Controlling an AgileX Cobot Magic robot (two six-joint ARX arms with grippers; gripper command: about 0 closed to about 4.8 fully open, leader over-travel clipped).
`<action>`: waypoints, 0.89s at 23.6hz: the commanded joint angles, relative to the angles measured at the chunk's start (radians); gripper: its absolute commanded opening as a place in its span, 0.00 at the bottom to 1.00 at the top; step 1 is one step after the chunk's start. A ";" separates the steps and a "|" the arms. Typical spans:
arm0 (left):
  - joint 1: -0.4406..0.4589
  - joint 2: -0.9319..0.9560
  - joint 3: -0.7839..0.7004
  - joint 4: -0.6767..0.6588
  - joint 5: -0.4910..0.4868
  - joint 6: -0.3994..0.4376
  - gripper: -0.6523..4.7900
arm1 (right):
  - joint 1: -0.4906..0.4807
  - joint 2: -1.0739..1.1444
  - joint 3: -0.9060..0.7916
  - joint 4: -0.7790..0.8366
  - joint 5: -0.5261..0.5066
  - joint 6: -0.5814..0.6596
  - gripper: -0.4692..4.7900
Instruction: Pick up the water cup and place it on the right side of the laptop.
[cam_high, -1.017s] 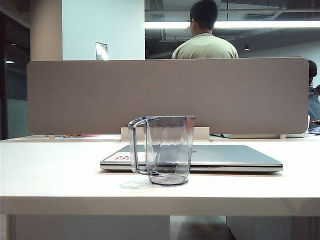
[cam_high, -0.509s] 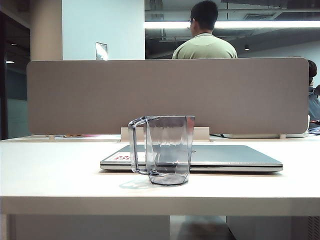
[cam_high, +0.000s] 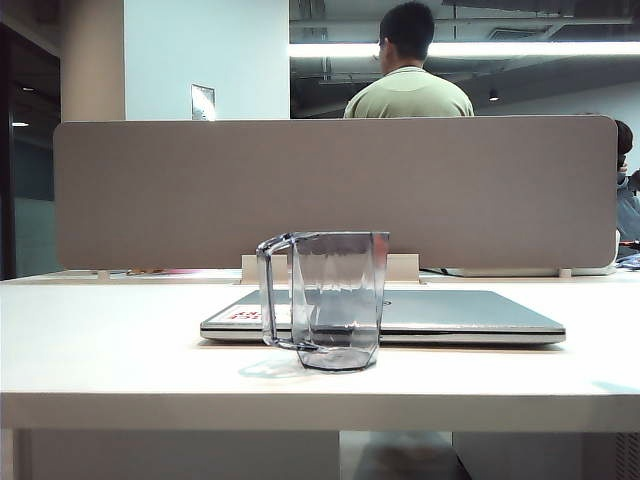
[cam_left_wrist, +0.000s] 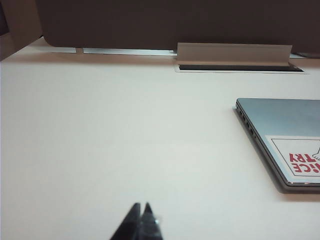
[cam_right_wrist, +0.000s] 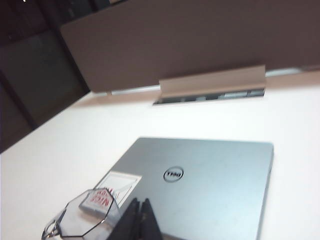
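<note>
None of the task's steps is done as the pictures show it. The water cup (cam_high: 335, 300) stands upright on the white table (cam_high: 100, 340), just in front of the closed laptop (cam_high: 470, 312), toward the laptop's left half in the exterior view, its loop handle turned to that view's left. Nothing touches it, and neither arm shows in the exterior view.

The right gripper (cam_right_wrist: 139, 212) has its two dark fingers pressed together with nothing between them. From its wrist camera it hangs above the near edge of the laptop, with the faceted rim of the cup (cam_right_wrist: 92, 217) just beside and below the fingertips. The Dell logo (cam_right_wrist: 173, 174) and the white sticker with red print (cam_right_wrist: 120, 182) sit on the lid beyond. I judge this arm to be the one approaching for the pick, but the closed jaws would have to part before they could take the cup's wall or handle.

The left gripper (cam_left_wrist: 141, 215) is likewise closed and empty, over bare table well apart from the laptop's corner (cam_left_wrist: 280, 145); the cup is not in its view.

Left to do: open, grasp, lift, carry across or around the laptop, and set the cup down on the table to its right. A grey desk divider (cam_high: 330, 190) backs the table, with a person in a green shirt (cam_high: 410, 70) behind it.
</note>
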 joint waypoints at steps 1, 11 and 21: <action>0.000 0.000 0.003 0.008 0.005 0.000 0.11 | 0.059 0.090 0.015 0.076 0.001 -0.002 0.07; 0.000 0.000 0.003 0.006 0.004 0.000 0.11 | 0.355 0.371 0.014 0.251 0.159 -0.087 0.07; 0.000 0.000 0.003 0.006 0.005 0.001 0.11 | 0.624 0.684 0.014 0.469 0.257 -0.103 0.07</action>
